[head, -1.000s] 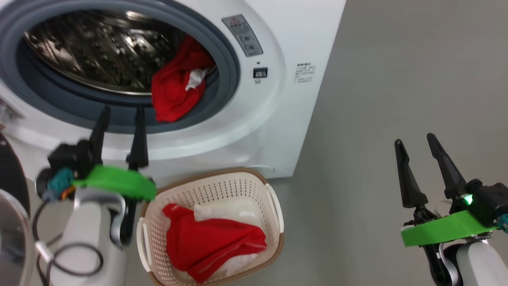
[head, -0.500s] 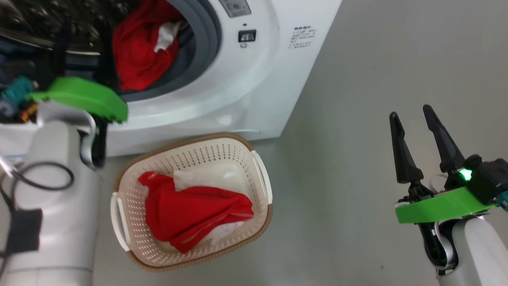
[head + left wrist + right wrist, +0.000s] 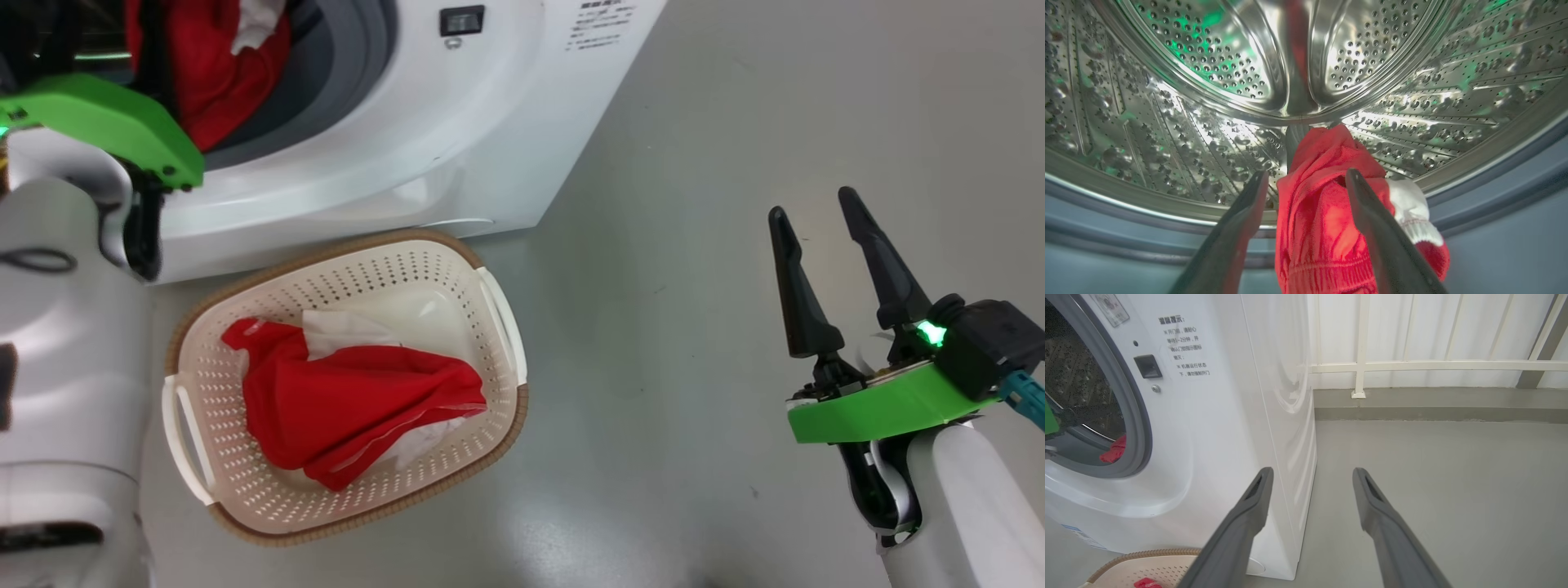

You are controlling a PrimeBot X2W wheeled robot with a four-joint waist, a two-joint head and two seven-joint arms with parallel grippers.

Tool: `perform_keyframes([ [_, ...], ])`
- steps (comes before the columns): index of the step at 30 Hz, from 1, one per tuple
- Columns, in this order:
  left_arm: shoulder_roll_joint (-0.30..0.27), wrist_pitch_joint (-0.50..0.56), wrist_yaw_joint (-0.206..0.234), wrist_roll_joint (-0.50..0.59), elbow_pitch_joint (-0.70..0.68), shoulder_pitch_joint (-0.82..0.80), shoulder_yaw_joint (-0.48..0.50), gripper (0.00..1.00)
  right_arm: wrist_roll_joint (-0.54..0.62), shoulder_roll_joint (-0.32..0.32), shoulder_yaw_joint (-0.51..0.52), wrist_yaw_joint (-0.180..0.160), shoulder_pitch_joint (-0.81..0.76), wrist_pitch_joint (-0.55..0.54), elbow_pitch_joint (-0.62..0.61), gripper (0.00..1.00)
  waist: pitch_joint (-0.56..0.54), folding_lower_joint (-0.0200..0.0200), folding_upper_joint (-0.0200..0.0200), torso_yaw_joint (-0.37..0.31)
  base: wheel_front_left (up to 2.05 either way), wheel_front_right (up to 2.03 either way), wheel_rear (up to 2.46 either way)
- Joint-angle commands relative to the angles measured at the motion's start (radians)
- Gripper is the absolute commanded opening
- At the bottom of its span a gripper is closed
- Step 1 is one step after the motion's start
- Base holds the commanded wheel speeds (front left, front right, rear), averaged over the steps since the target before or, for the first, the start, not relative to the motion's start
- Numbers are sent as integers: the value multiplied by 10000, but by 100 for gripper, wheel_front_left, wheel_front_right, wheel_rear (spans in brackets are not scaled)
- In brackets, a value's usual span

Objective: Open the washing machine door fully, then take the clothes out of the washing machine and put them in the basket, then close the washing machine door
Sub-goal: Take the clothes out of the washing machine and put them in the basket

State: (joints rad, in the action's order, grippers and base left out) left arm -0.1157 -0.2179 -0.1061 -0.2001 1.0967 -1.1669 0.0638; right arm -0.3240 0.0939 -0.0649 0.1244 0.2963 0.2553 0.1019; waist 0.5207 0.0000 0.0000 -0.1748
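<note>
Washing machine point(image 3: 424, 122) stood on the grey floor point(image 3: 735, 122), its steel drum point(image 3: 1167, 122) open to view. The basket point(image 3: 384, 265) sat on the floor just in front of it, holding 1 part of the clothes point(image 3: 351, 408). A 2nd red garment point(image 3: 1314, 228) lay over the grey gasket point(image 3: 1494, 228) at the drum mouth. The left gripper point(image 3: 1306, 175) had its 2 fingers apart, 1 just left of that garment and 1 in front of it. The right gripper point(image 3: 812, 204) hovered over bare floor, fingers apart, holding nothing.

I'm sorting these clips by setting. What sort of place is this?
Likely a laundry area: a washing machine, a basket of red clothes on grey floor, a white railing behind.
</note>
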Motion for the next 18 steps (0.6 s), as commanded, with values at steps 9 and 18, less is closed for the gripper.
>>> perform_keyframes([
  [9,-768,2314,-141,-415,1551,-1217,95,100,-336,57,-550,63,-13,65,126,100,12,0,0,-337,0,0,0],
  [18,-909,4347,248,-385,1862,-1296,-142,100,-538,79,-860,63,-79,65,204,100,-35,0,0,-608,0,0,0],
])
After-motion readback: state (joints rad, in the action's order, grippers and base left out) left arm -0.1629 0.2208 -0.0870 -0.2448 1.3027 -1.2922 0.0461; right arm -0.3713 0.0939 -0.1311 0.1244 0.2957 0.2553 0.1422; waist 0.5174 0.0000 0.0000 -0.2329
